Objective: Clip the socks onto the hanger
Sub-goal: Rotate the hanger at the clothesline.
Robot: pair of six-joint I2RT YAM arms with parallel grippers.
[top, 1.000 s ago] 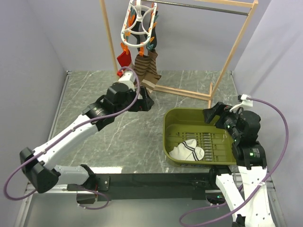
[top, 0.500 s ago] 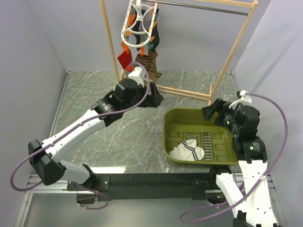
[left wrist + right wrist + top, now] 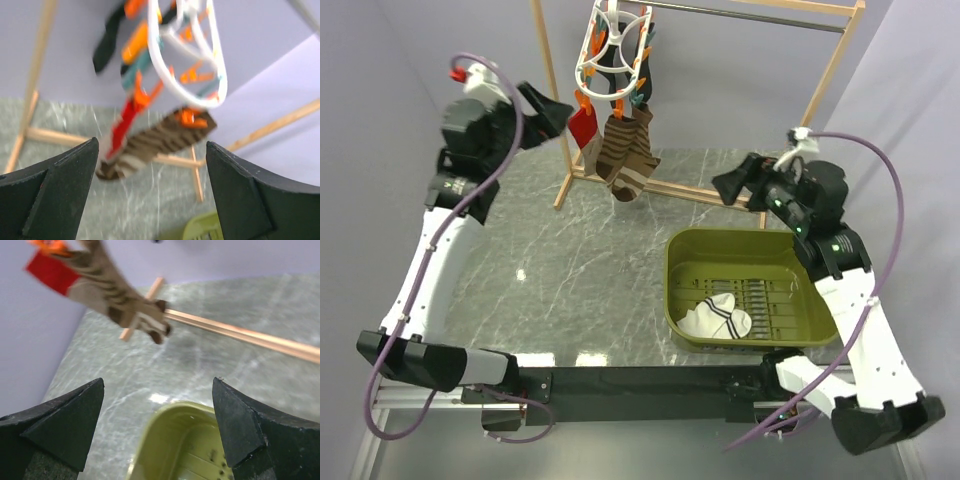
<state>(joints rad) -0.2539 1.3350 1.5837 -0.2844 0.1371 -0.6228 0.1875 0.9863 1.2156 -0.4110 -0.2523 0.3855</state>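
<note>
The two white socks [image 3: 716, 318] with dark cuff stripes lie in the olive basket [image 3: 685, 262] at the front right. The white oval hanger [image 3: 615, 48] with orange and teal clips hangs from the wooden rack; it also shows in the left wrist view [image 3: 216, 75]. My left gripper [image 3: 547, 110] is open and empty, raised high just left of the hanger, which sits ahead of its jaws [image 3: 151, 145]. My right gripper [image 3: 733, 184] is open and empty, raised above the basket's far edge [image 3: 159, 387].
Brown striped socks [image 3: 626, 152], a red cloth [image 3: 582, 125] and a black sock [image 3: 647, 66] hang from the hanger's clips. The wooden rack frame [image 3: 810, 112] stands at the back, its base rail [image 3: 240, 335] just beyond the basket [image 3: 165, 440].
My left arm has swung up and to the left, from mid-table to beside the hanger. My right arm has lifted and moved back toward the rack. The socks have not moved.
</note>
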